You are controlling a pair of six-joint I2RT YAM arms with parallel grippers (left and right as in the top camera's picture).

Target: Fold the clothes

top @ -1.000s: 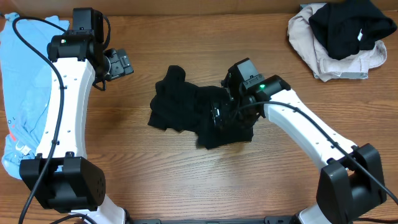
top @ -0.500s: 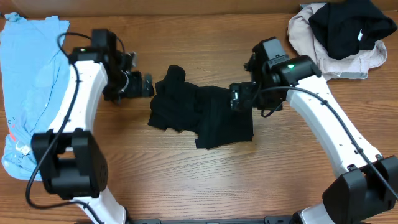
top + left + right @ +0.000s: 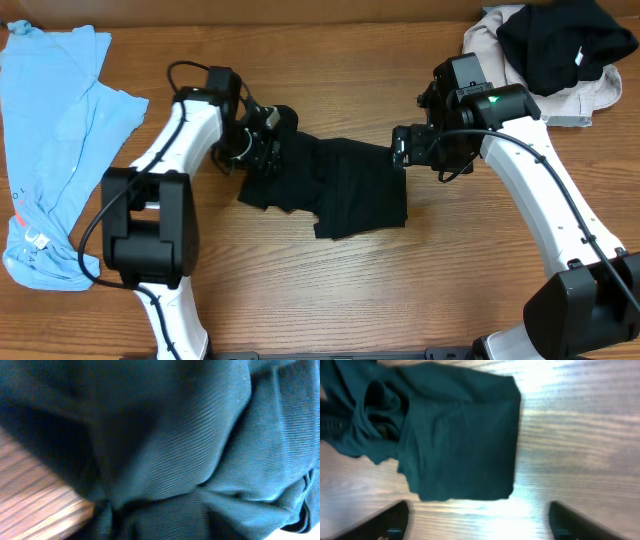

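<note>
At mid counter (image 3: 300, 300) the clothes (image 3: 345, 195) lie half folded, left hand (image 3: 262, 148) buried in the bunched side (grip can't tell), right hand (image 3: 404, 148) released beside them; next likely pinching and spreading that bunch.

Overhead top-down; wrists close over clothes (image 3: 350, 195)

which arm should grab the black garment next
Left: the left gripper is at the bunched end of the black garment, fabric filling its wrist view; the right gripper hangs open off the edge.
</note>
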